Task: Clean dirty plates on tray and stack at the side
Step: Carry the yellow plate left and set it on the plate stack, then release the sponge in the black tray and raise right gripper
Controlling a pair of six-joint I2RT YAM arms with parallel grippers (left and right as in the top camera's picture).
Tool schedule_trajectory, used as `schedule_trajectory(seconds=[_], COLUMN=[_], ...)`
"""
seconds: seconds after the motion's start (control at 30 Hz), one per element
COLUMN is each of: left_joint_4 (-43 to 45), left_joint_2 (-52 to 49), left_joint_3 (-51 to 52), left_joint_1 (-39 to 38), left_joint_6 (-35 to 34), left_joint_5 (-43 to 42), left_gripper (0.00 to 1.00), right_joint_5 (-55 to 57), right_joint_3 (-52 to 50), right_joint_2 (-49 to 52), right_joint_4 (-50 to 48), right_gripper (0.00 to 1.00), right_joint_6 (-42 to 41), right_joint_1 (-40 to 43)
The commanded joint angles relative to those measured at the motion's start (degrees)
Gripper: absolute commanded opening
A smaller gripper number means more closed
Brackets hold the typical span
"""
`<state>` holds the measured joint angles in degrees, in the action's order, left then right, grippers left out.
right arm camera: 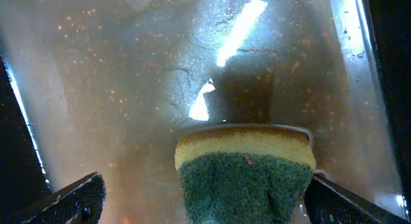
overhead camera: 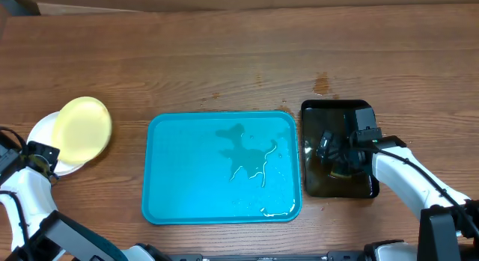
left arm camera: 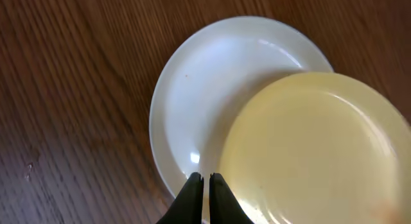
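Two plates are left of the tray: a pale yellow plate (overhead camera: 84,128) (left arm camera: 314,153) is held up over a white plate (overhead camera: 43,131) (left arm camera: 218,83) on the table. My left gripper (overhead camera: 46,158) (left arm camera: 206,180) is shut on the rim of the yellow plate. The turquoise tray (overhead camera: 179,209) holds only puddles of water. My right gripper (overhead camera: 334,155) (right arm camera: 205,192) is open wide, low over the black tray. A green-and-yellow sponge (right arm camera: 247,176) stands between its fingers, close against the right one.
The glossy black tray (overhead camera: 337,111) (right arm camera: 115,89) sits right of the turquoise tray and holds murky brown water. Bare wooden table (overhead camera: 224,59) stretches behind both trays. A dark stain (overhead camera: 322,84) marks the wood behind the black tray.
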<state>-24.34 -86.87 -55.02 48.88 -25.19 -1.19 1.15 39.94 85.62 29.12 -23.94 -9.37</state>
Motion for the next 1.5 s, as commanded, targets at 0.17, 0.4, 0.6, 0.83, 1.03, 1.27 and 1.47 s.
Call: schedule_trajectory(seconds=[0.17, 0.4, 0.6, 0.83, 1.03, 1.27, 1.47], left_joint_4=[4.8, 1.9, -3.6, -8.1, -13.7, -16.3, -16.3], left_joint_2=[-0.2, -0.2, -0.2, -0.2, -0.2, -0.2, -0.2], left_joint_3=[-1.7, -6.1, -9.1, -10.8, -11.9, -11.9, -11.9], left_joint_1=[0.1, -3.7, -13.0, -25.6, -34.7, -40.2, -40.3], left_joint_6=[-0.5, 0.8, 5.6, 8.7, 10.5, 13.2, 13.2], left_joint_5=[-17.6, -28.7, -25.8, -21.4, -21.2, -20.2, -19.5], left_gripper=[0.63, 0.71, 0.73, 0.80, 0.89, 1.00, 1.00], right_joint_5=[-0.4, -0.4, -0.4, -0.4, -0.4, -0.4, -0.4], right_joint_3=[0.1, 0.1, 0.1, 0.1, 0.1, 0.1, 0.1], right_joint_2=[0.0, 0.0, 0.0, 0.0, 0.0, 0.0, 0.0], right_joint_4=[-1.6, -3.1, -3.1, -3.1, -3.1, -3.1, -3.1], right_gripper=[1.00, 1.00, 1.00, 1.00, 1.00, 1.00, 1.00], right_joint_6=[0.0, 0.0, 0.0, 0.0, 0.0, 0.0, 0.0], right_joint_1=[0.1, 0.1, 0.1, 0.1, 0.1, 0.1, 0.1])
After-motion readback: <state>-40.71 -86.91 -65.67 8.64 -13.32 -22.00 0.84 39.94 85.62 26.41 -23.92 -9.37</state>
